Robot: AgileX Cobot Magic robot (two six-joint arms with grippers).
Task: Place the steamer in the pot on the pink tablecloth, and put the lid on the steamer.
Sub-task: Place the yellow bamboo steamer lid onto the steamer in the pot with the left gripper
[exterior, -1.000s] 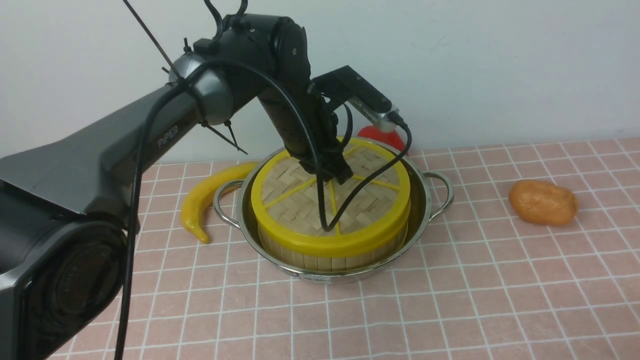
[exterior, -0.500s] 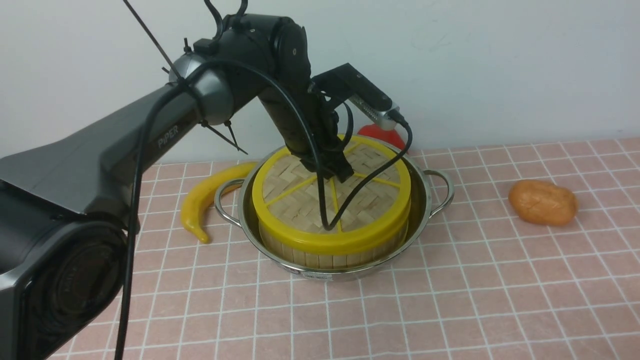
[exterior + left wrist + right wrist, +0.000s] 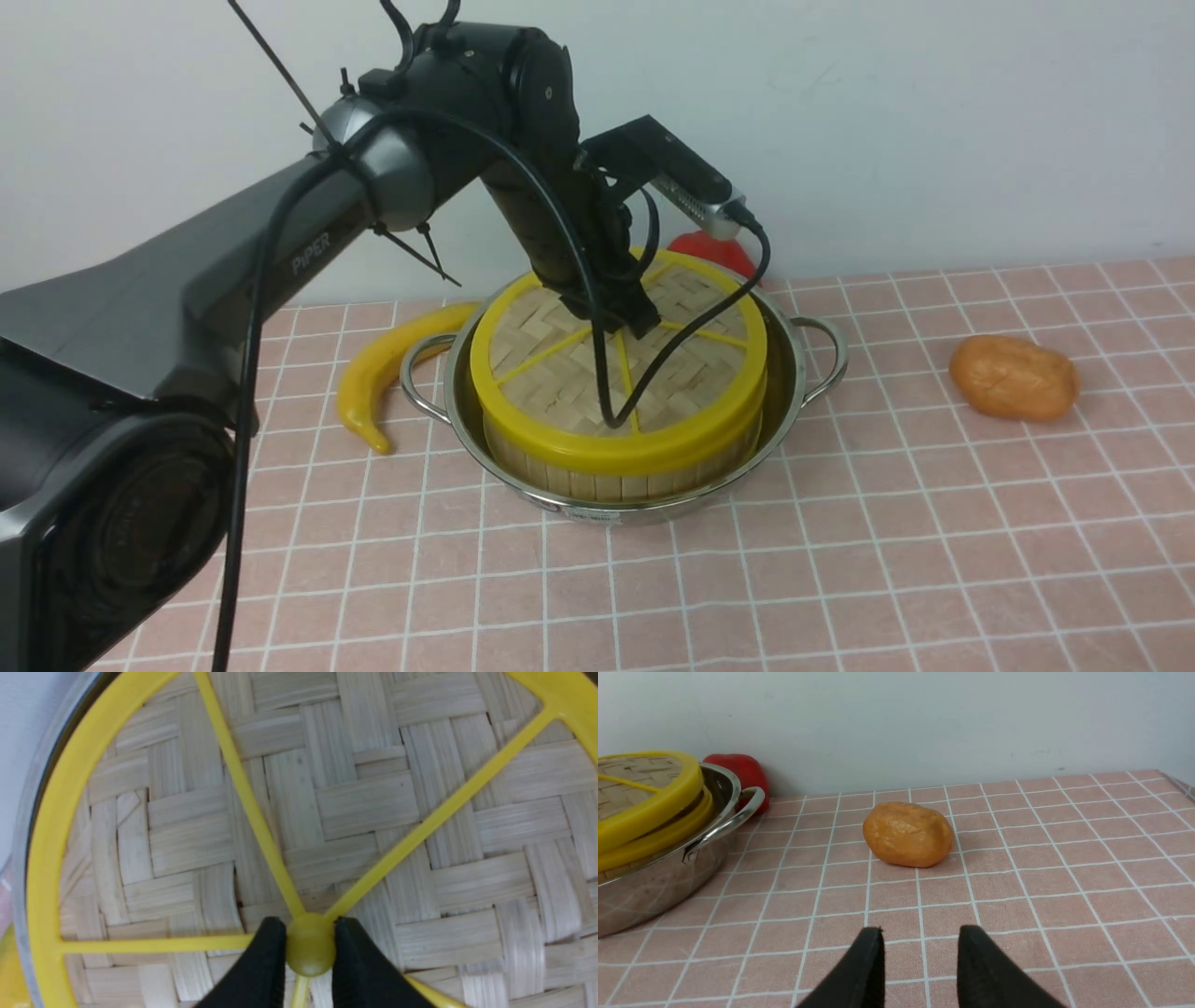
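Little has moved over the last second: the black left arm's wrist sits about as high as before, with the left gripper still pinching the small yellow centre knob of the flat woven-bamboo lid with yellow rim and spokes. That lid lies on the round bamboo-slat steamer with its yellow rim, which sits inside the wide shiny stainless-steel pot with 2 looped wire handles on the pink tablecloth with white grid. Right gripper hangs low over the cloth, jaws apart and holding nothing, with an orange potato-shaped lump ahead of it, a yellow banana touching the pot's left side and a red object behind the pot.
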